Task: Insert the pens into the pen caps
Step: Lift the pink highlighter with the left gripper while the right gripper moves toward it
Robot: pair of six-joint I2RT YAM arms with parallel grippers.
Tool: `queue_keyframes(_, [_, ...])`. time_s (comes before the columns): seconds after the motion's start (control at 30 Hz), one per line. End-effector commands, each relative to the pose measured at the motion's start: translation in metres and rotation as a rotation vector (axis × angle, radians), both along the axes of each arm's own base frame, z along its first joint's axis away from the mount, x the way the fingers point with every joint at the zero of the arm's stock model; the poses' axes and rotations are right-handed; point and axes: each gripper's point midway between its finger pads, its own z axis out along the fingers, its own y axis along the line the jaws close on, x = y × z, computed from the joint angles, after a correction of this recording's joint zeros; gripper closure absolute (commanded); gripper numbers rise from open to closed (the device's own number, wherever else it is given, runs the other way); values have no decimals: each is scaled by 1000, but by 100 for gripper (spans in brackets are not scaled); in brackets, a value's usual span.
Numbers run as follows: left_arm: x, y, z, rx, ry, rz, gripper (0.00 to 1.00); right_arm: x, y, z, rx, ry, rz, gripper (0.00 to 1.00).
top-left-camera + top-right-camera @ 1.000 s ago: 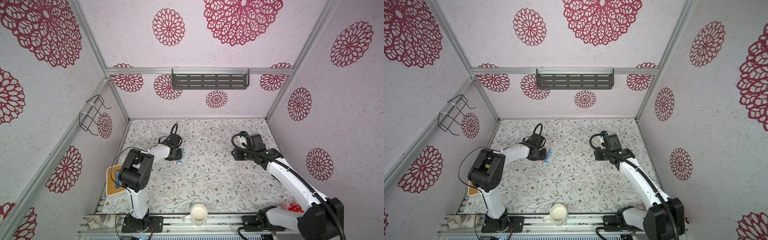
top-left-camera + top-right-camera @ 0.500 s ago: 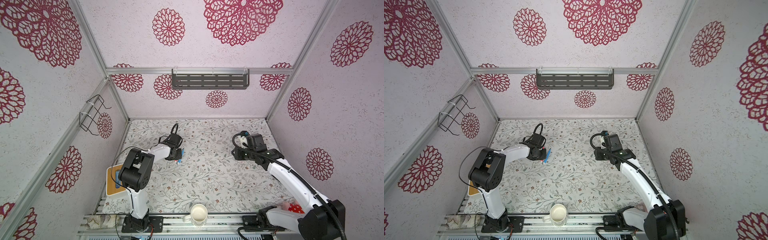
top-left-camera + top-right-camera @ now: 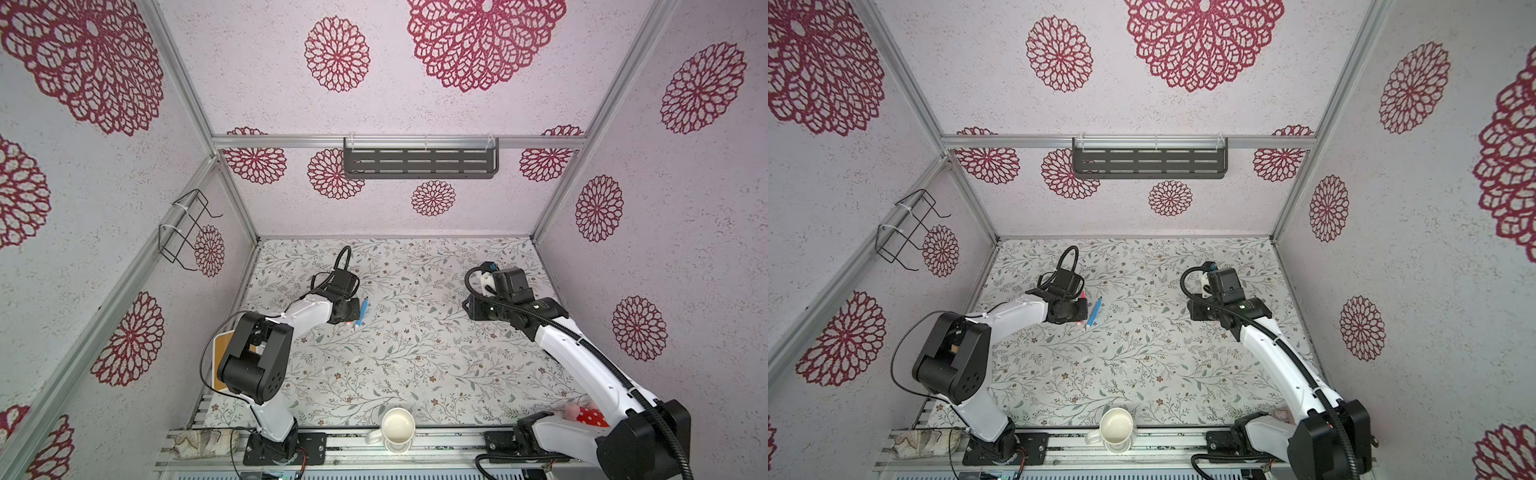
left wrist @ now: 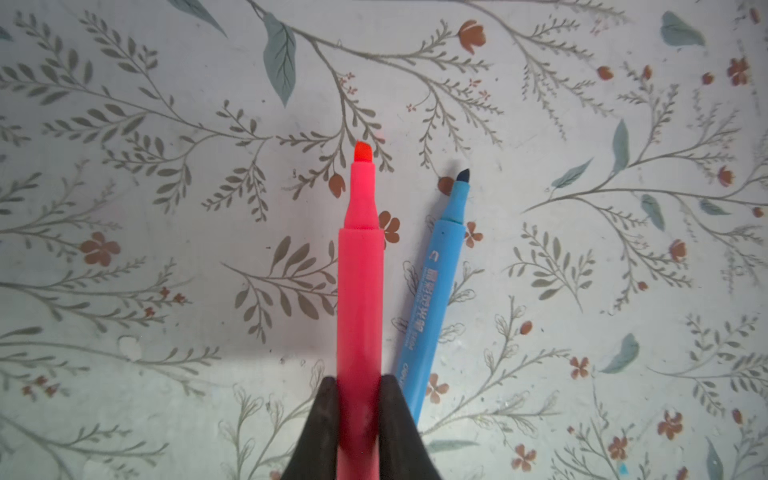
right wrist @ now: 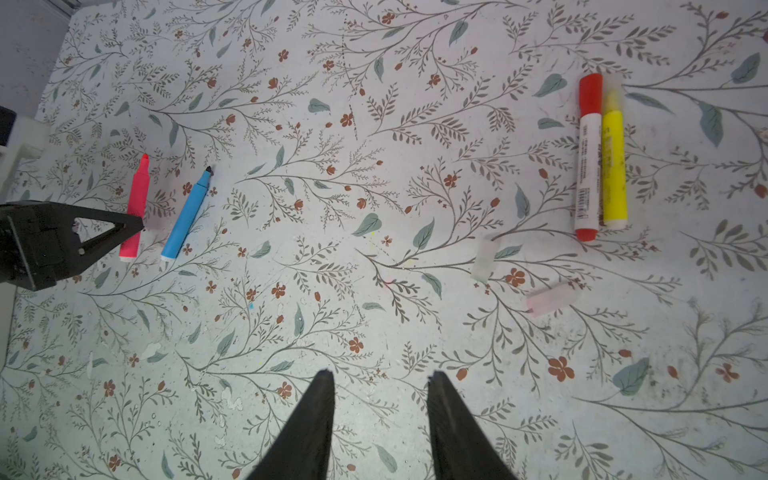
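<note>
Your left gripper [image 4: 358, 384]: clamped on the pink pen [image 4: 359, 291], low on the barrel near its blunt end. The bare chisel tip points away from the fingers. You cannot tell whether the pen is clear of the table [image 5: 374, 208].

Blue pen [image 4: 432, 291]: just beside that gripper, on its right in both top views. It lies flat and uncapped, its dark tip angled slightly off from the pink one.

Well apart from that gripper, the right wrist view shows the white-and-red pen [image 5: 588, 166] and the yellow pen [image 5: 614, 166] lying side by side, touching. Near one end of that pair are two loose caps, a clear cap [image 5: 484, 259] and a pinkish cap [image 5: 552, 299], apart from each other.

Right gripper [image 5: 380, 374]: fingers spread, nothing between them, hanging above bare table.
</note>
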Motion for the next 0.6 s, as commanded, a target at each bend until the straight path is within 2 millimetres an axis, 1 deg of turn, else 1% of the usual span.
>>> queue_keyframes(0.0, [-2,-9,17,-70,-69,-25,88,-3,11,19,96,-53,34,59])
queue_keyframes(0.13, [-9,-17,36,-149,-143,-55,87,-10,28,27,181,-70,118,58])
queue_keyframes(0.23, [-17,-26,51,-183,-194,-98,87,-14,39,29,230,-66,166,57])
queue_keyframes(0.33, [-27,-38,63,-210,-236,-151,87,-16,47,31,274,-66,195,57])
queue_keyframes(0.47, [-40,-53,79,-259,-285,-217,87,-23,66,35,379,-52,280,57])
queue_keyframes(0.57, [-50,-67,93,-317,-326,-271,86,-27,75,35,433,-44,312,56])
